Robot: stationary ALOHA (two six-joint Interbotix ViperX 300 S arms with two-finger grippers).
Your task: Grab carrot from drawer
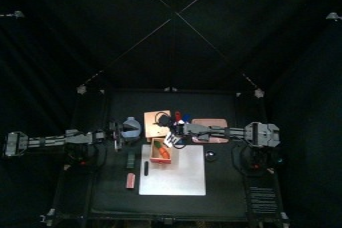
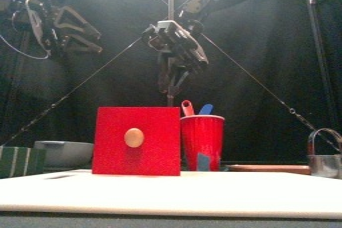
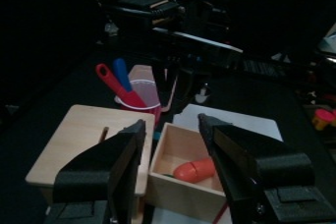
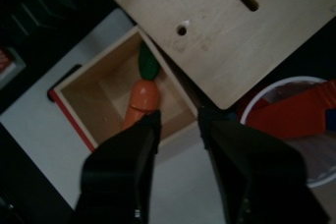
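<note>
The right gripper (image 4: pixel 176 120) hangs open and empty right above the carrot (image 4: pixel 140 98), which lies inside the drawer (image 4: pixel 94 88), so it can drop down and grab it.

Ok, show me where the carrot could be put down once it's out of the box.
The big white sheet is mostly bare on its near part, bordered by the small tan wooden drawer and the small red-orange bar. It is crowded further back: the flat tan square board, the red cup and both hands sit there above the small orange carrot.
</note>
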